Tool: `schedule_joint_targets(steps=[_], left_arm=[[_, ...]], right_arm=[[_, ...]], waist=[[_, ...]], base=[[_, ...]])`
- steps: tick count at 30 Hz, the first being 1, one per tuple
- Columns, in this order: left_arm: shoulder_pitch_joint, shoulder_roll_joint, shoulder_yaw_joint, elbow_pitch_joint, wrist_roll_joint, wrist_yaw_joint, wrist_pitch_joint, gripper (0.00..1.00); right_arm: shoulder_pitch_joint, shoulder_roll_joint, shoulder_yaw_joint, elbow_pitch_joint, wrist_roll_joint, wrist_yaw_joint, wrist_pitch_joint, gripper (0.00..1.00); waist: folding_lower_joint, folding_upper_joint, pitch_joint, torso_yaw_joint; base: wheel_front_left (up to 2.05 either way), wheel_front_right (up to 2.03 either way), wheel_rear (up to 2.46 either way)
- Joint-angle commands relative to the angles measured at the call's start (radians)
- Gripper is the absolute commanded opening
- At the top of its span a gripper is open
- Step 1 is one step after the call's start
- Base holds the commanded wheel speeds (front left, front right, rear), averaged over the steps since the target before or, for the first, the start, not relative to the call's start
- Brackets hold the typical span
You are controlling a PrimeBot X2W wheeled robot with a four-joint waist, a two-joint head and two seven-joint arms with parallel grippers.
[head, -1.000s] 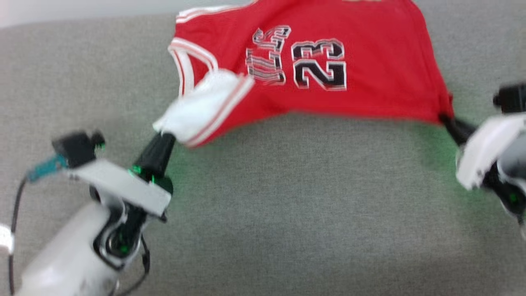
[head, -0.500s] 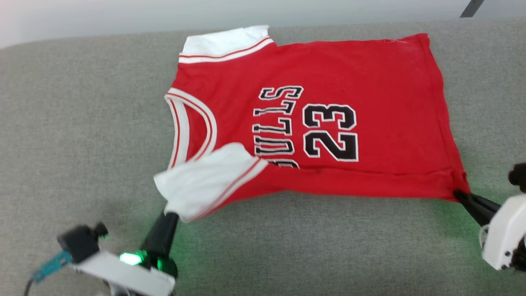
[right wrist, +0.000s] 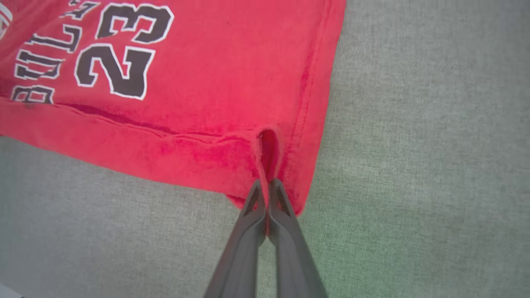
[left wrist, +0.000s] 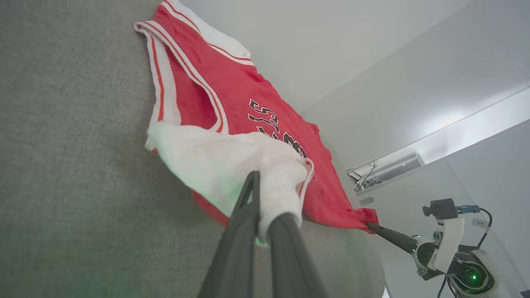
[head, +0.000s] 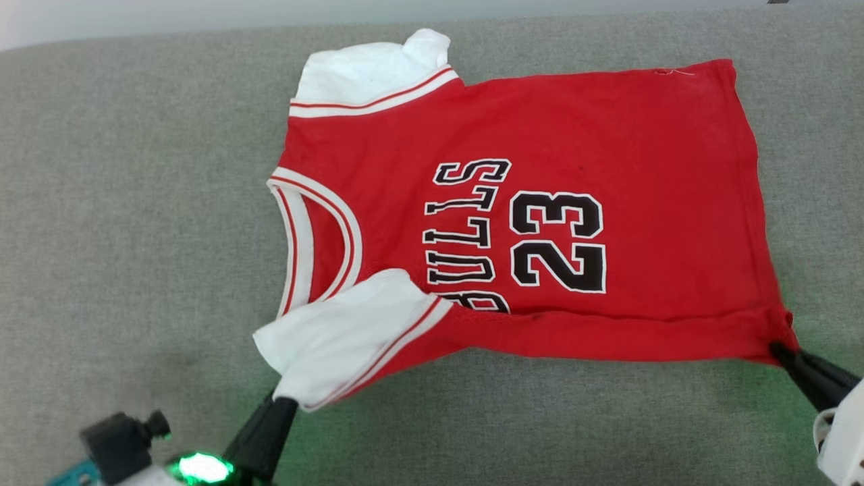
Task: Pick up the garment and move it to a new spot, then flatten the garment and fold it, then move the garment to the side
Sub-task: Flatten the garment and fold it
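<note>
Garment (head: 607, 135) lies spread across frame centre on grey cushion (head: 135, 202). Left gripper (head: 282, 403) pinches its white sleeve lower left, right gripper (head: 781, 351) clamps the red hem corner lower right. It looks soft, light and floppy, so you should grip the corners taut.

Garment (head: 641, 135), red front, word "BULLS" in black white-edged block letters, number "23" alongside in same style, both above and left of the tips of the right gripper (right wrist: 266, 184) in right wrist view, "B" partly under the garment's own fold.
</note>
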Motion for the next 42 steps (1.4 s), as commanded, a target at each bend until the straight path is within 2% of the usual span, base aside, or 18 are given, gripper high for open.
schedule_joint_targets(steps=[1,7,17,28,36,37,38,39,40,41,42], left_arm=[[-0.026,0.005,0.001,-0.007,0.011,0.000,0.004,0.00],[-0.186,0.032,-0.010,0.001,0.020,0.000,0.042,0.00],[-0.442,-0.013,-0.024,0.202,-0.070,0.000,0.043,0.00],[-0.554,-0.057,-0.084,0.497,0.009,0.000,0.007,0.00],[-0.592,-0.069,-0.167,0.707,0.083,0.002,0.006,0.00],[-0.597,-0.067,-0.180,0.731,0.086,0.002,0.007,0.04],[-0.601,-0.064,-0.192,0.751,0.095,0.002,0.007,0.36],[-0.610,-0.062,-0.201,0.768,0.102,0.002,0.006,0.46],[-0.617,-0.065,-0.205,0.779,0.101,0.002,0.006,0.71],[-0.621,-0.067,-0.211,0.784,0.098,0.002,0.005,1.00],[-0.627,-0.063,-0.220,0.789,0.104,0.002,0.005,1.00]], right_arm=[[-0.017,0.008,-0.009,-0.003,-0.010,-0.001,-0.002,0.00],[-0.142,0.021,0.014,0.042,-0.030,-0.001,0.006,0.00],[-0.316,0.042,0.060,0.205,-0.067,-0.001,-0.061,0.00],[-0.425,0.093,0.077,0.409,-0.103,-0.001,-0.211,0.00],[-0.459,0.108,0.126,0.498,-0.113,-0.001,-0.278,0.00],[-0.462,0.111,0.132,0.506,-0.114,-0.001,-0.288,0.07],[-0.463,0.112,0.138,0.517,-0.115,-0.001,-0.296,0.29],[-0.465,0.112,0.145,0.528,-0.115,-0.001,-0.305,0.40],[-0.467,0.113,0.151,0.537,-0.119,-0.001,-0.313,0.49],[-0.471,0.113,0.154,0.545,-0.122,-0.001,-0.321,0.97],[-0.473,0.114,0.158,0.554,-0.124,-0.001,-0.328,1.00]], waist=[[-0.0001,0.0000,0.000,0.000],[-0.0001,0.0000,0.002,0.000],[-0.0001,0.0000,0.042,-0.009],[-0.0001,0.0000,0.087,-0.026],[-0.0001,0.0000,0.070,-0.032],[-0.0001,0.0000,0.063,-0.034],[-0.0001,0.0000,0.056,-0.035],[-0.0001,0.0000,0.048,-0.035],[-0.0001,0.0000,0.039,-0.035],[-0.0001,0.0000,0.030,-0.035],[-0.0001,0.0000,0.019,-0.034]], base=[[0.00,0.00,0.00],[0.00,0.00,0.00],[0.00,0.00,0.00],[0.00,0.00,0.00],[0.00,0.00,0.00],[0.00,0.00,0.00],[0.00,0.00,0.00],[0.00,0.00,0.00],[0.00,0.00,0.00],[0.00,0.00,0.00],[0.00,0.00,0.00]])
